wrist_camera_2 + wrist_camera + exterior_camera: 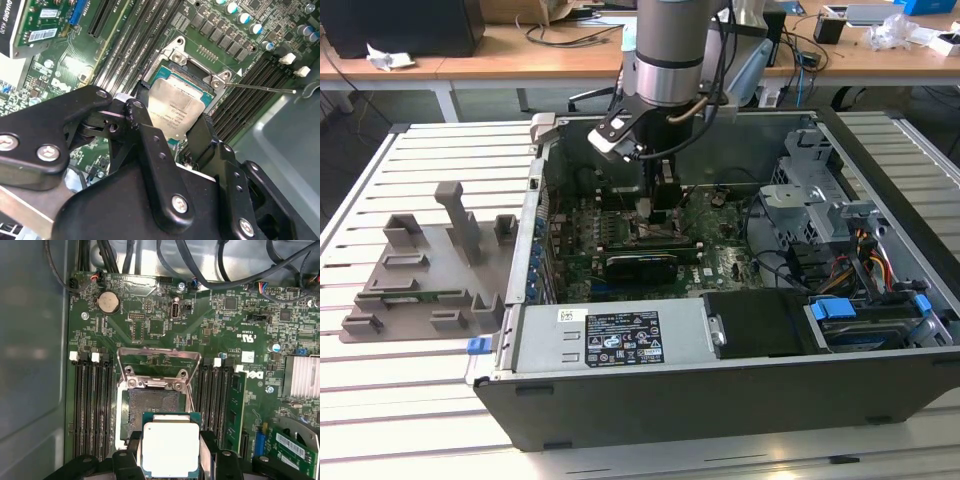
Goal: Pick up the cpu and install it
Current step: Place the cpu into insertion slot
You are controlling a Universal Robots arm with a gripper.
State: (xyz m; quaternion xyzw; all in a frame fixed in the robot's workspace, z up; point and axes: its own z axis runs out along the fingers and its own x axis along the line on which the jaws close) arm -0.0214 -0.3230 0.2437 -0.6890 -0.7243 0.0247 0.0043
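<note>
— cpu (171, 449): where do we have it?

— We have it pinched in the gripper (171, 452). Its silver top faces the camera in both wrist views, with a thin green rim showing around it. The black fingers (131, 460) press on two opposite sides of it.

— And how does it sit against the board?

— We see it inside the computer case (720, 400), just over the open socket (155, 407). In the first wrist view it covers one edge of the socket, and the rest of the dark square of pins lies bare. In the second wrist view the cpu (175, 107) hangs between the fingers, slightly tilted. We cannot tell whether it touches the pins.

— What about the metal frame?

— We see the frame (159, 360) standing raised on the side of the socket away from the cpu.

— And around the socket?

— We count rows of memory slots (90, 405) on both sides of it. On the green motherboard (160, 327) we also spot a round coin battery (108, 302), with dark cables (107, 255) at the board's edge.

— And outside the case?

— In the exterior view we see the arm (670, 50) reaching straight down into the case. A grey holder block (420, 270) lies on the slatted table (420, 420), just beside the case on the exterior view's left.
</note>
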